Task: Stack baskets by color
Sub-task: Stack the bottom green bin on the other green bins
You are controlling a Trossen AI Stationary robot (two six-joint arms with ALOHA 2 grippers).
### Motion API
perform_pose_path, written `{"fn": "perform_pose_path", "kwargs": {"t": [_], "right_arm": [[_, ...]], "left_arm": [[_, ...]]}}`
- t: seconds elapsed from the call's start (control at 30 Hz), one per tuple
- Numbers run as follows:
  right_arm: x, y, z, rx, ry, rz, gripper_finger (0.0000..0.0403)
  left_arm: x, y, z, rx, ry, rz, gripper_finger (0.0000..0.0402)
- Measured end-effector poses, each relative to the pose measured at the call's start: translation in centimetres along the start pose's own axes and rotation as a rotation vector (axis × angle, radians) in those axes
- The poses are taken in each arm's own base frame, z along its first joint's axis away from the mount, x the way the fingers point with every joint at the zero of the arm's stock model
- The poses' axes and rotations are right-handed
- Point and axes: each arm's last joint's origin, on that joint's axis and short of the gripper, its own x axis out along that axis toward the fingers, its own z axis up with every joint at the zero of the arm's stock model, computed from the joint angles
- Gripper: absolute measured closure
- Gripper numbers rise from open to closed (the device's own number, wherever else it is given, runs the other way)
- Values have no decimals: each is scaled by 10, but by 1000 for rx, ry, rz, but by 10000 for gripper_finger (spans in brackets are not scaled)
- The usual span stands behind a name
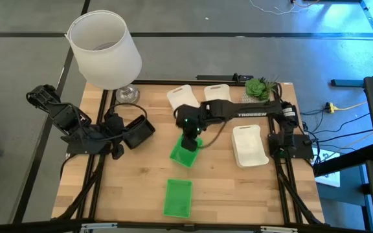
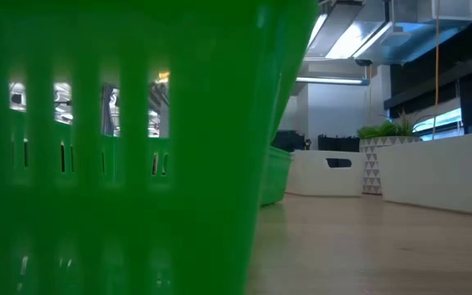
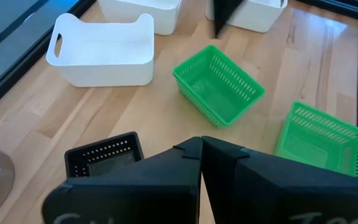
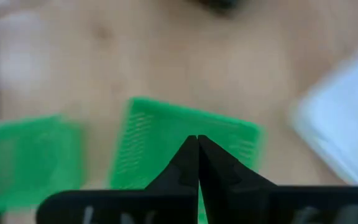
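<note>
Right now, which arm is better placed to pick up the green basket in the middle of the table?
The right arm. Its gripper hangs directly over the middle green basket, jaws shut. The left gripper waits at the table's left side beside a black basket, farther away.

"TROSSEN" on right arm (image 1: 254, 114)

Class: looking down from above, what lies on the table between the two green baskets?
Nothing: in the high view, only bare wood separates the green basket under the right gripper from the other green basket.

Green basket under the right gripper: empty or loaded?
Empty. The left wrist view shows the green basket's bare slatted floor; nothing is nested inside.
</note>
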Motion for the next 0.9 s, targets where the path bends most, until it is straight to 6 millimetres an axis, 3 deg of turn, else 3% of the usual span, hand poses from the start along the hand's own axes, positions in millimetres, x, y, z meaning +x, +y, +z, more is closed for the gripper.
{"fn": "perform_pose_path", "kwargs": {"t": [0.13, 0.3, 0.9], "right_arm": [[-6, 28, 0, -155, -20, 117, 403], [-2, 52, -10, -194, 6, 151, 398], [36, 101, -41, -171, -50, 283, 302]], "left_arm": [[0, 0, 0, 7, 0, 0, 401], [0, 0, 0, 12, 0, 0, 401], [0, -1, -1, 87, 33, -33, 401]]}}
